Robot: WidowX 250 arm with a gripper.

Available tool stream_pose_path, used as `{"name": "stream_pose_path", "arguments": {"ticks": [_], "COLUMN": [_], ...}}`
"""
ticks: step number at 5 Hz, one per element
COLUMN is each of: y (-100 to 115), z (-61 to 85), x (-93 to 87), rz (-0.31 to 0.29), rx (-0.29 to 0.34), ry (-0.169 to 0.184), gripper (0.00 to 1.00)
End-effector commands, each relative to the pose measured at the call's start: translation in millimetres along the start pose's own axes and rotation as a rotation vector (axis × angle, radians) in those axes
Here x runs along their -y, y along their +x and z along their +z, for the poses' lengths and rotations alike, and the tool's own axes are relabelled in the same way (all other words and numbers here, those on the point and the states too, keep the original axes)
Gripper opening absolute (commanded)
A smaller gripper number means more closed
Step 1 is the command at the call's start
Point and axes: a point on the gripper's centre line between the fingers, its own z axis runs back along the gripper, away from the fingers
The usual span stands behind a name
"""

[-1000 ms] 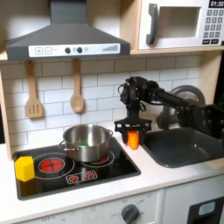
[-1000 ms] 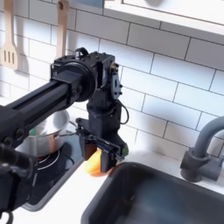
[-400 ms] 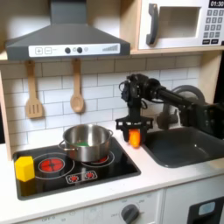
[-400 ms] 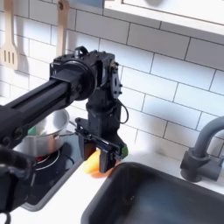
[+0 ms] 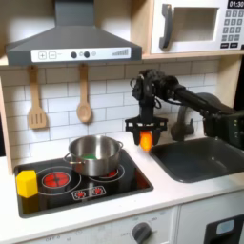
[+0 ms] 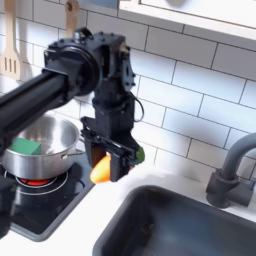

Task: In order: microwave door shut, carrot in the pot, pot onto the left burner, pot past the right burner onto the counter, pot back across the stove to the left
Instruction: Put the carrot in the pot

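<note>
My gripper [image 5: 145,134] is shut on the orange carrot [image 5: 146,139] and holds it in the air, above the counter [image 5: 176,193] between the stove [image 5: 131,177] and the sink. In the second exterior view the gripper [image 6: 106,166] grips the carrot [image 6: 99,171], whose green top [image 6: 138,155] sticks out to the right. The shiny pot [image 5: 95,155] stands on the burner at the first exterior view's right, lower and to the left of the carrot. Something green lies inside the pot [image 6: 42,146]. The microwave door [image 5: 194,25] up at the right is shut.
A yellow block [image 5: 27,182] stands at the stove's left edge beside the other red burner [image 5: 57,178]. The dark sink [image 5: 200,158] and its grey faucet [image 6: 234,170] lie to the right. A spatula [image 5: 36,101] and a wooden spoon [image 5: 84,96] hang on the tiled wall.
The gripper has risen off the counter with the carrot held in it and shifted slightly toward the pot. The pot and the microwave door have not moved.
</note>
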Motion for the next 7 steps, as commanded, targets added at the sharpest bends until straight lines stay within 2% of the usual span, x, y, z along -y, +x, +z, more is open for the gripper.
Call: {"name": "stream_pose_path", "arguments": {"ticks": [1,2,4,5,7], "y": [-12,-19,-19,-19,-29], "z": [33.0,36.8,33.7,40.5,34.8], "x": [-16.0,-29.4,-50.7,-60.5,-83.3], "rz": [0.057,0.104,0.159,0.179,0.243], "rx": [0.060,0.057,0.058,0.074,0.065], "ry": [0.057,0.077,0.101,0.124,0.143], "gripper": [0.00,0.00,0.00,0.00,0.00]}}
